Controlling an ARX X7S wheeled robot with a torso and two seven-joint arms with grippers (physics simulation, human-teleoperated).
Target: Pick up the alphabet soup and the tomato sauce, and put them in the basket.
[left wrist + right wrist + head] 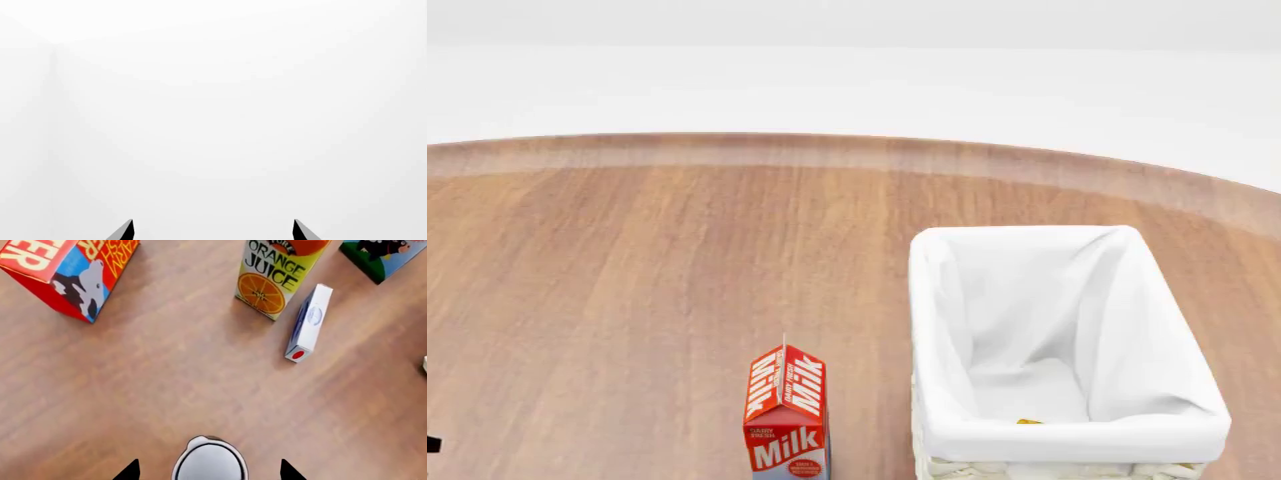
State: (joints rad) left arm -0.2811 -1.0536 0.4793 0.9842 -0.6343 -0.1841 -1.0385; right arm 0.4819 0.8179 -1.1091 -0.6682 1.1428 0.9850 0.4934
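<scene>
Left wrist view: only blank white shows past the left claw point(213, 231), its two tips spread apart and empty at the frame's bottom edge.

Head view: the basket point(1174, 400) sits at lower right on the table point(627, 300), beside a milk carton point(786, 415). A small orange-yellow speck shows low inside; I cannot tell what it is. Neither can is plainly in, so the task looks largely undone.

Right wrist view: a can point(210, 465), pale top up, stands at the bottom centre between the open tips of the right claw point(210, 472), not yet gripped. Its label is hidden, so soup or sauce is unclear. An orange juice carton point(277, 275) stands at the top.

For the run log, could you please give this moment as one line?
right gripper: open above pale-topped can | left gripper: open, empty | basket: no cans visible
</scene>
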